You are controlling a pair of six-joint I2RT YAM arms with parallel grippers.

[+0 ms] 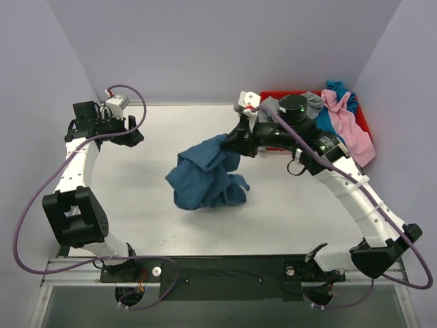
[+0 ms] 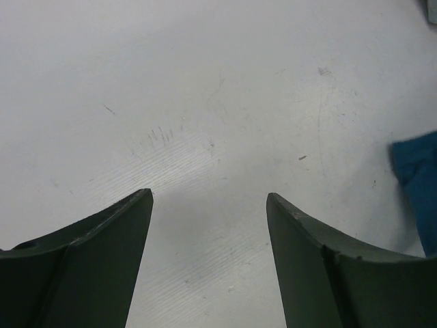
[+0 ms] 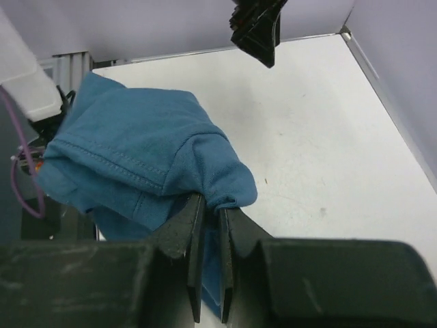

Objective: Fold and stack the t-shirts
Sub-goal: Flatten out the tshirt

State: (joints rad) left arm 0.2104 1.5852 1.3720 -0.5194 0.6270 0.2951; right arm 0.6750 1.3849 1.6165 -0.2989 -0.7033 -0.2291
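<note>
Overhead view of a white surface [image 1: 150, 225] with two robot arms bolted at its near edge.

On the left, the left arm [image 1: 75, 160] is folded back toward the far-left corner. The left jaws stand open and empty over bare surface, well apart from the clothing. The left wrist view catches only a sliver of blue cloth at its right edge.

In the middle, the dark teal-blue t-shirt [image 1: 205, 174] hangs in a crumpled bunch, held up above the surface. The right arm [image 1: 341, 178] reaches in from the right. The right jaws are closed on a bunched fold of that shirt, a pinch plainly visible in the right wrist view. Which part of the shirt they hold cannot be told.

At the far right, behind the right arm, a red tray [image 1: 273, 94] holds a grey t-shirt [image 1: 314, 101], a pink t-shirt [image 1: 345, 123] and a brighter turquoise-blue t-shirt [image 1: 338, 89], all unfolded.

The step in hand appears to be laying the shirt out on open surface, ready for folding. Done well, the right arm would likely draw the cloth along low, so the trailing part unrolls rather than heaps. The left jaws would need to cross over and take a second edge, ideally a hem or shoulder, so both arms can pull the shirt flat. Because the pinch holds several layers, one may slip free.
</note>
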